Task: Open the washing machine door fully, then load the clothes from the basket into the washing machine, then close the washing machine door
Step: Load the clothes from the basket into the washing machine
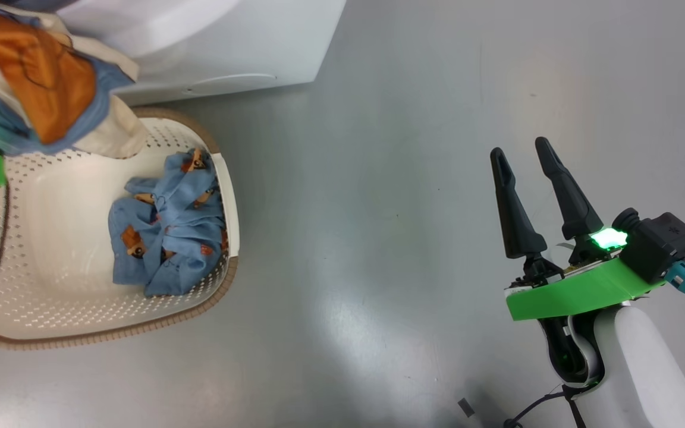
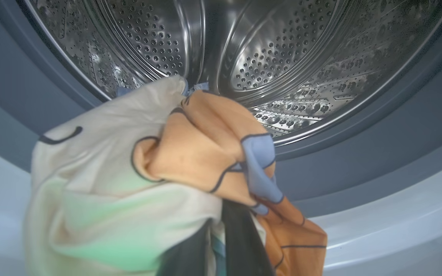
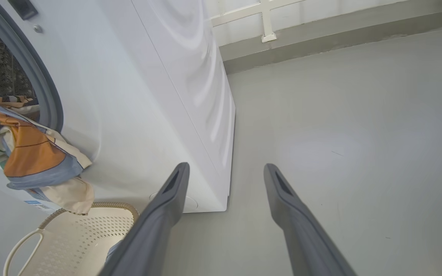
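Trouble lay in the droop: left tool (image 2: 221,245), clenched on a cream-and-orange garment (image 2: 190,153) at the drum (image 2: 282,57) mouth, with its tail hanging over the far rim of the basket (image 1: 223,285). Released there, it might snag the gasket (image 2: 359,153); right tool (image 1: 519,148) gaped empty.

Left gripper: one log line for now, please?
left gripper: shut on cream cloth at drum | right gripper: open, empty | basket: blue clothes inside

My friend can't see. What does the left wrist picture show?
The left gripper is shut on a bunched cream, orange and blue cloth, held at the open mouth of the washing machine. Behind it curve the grey gasket and the shiny steel drum dotted with holes.
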{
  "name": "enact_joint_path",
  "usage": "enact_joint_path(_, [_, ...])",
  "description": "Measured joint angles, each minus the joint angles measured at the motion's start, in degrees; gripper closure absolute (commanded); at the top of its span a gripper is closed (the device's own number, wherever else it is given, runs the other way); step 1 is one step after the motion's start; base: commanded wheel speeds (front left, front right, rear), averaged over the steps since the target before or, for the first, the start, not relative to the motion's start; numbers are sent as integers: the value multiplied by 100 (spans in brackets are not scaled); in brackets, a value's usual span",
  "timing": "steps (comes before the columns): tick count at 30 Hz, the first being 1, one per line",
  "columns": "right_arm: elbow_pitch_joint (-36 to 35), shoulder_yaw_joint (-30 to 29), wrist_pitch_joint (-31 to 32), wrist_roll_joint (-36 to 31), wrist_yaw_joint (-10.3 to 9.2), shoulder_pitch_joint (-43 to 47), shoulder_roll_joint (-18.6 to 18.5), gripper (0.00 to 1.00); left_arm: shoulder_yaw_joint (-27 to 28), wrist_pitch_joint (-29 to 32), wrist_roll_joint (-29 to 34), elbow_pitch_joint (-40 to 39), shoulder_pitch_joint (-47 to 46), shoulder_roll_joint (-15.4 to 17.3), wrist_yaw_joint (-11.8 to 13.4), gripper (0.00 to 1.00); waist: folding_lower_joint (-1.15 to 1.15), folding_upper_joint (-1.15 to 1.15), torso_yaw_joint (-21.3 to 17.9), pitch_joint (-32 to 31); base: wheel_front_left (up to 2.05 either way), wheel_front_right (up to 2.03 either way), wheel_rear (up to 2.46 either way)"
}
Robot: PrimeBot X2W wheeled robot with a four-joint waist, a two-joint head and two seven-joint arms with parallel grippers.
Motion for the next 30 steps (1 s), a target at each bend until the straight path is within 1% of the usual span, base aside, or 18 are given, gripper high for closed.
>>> enact_joint_path(4, [22,23,0,1,1,1,1,0,264,-3,230,-111,-7,0,0,100,0,0,5,-70,0,0,0])
enact_joint_path(9, [38,47,0,10,1,4,27,0,330,-4,442,-104,-105,26,0,100,0,0,-24,-105,0,0,0])
enact_joint_path(15, [40,53,0,46,0,4,93,0,369,-5,600,55,-585,70,0,100,0,0,-67,-92,0,0,0])
enact_joint_path(18, [41,54,-1,51,0,6,102,0,254,-5,699,331,-841,140,0,100,0,0,-102,-81,0,0,0])
enact_joint_path(22, [41,54,0,57,1,7,116,0,38,-7,776,887,-1227,202,0,100,0,0,-143,-63,0,0,0])
enact_joint_path(30, [40,66,-1,58,0,9,131,0,-438,-5,1022,1912,-2253,218,-1,100,0,0,-220,-14,0,0,0])
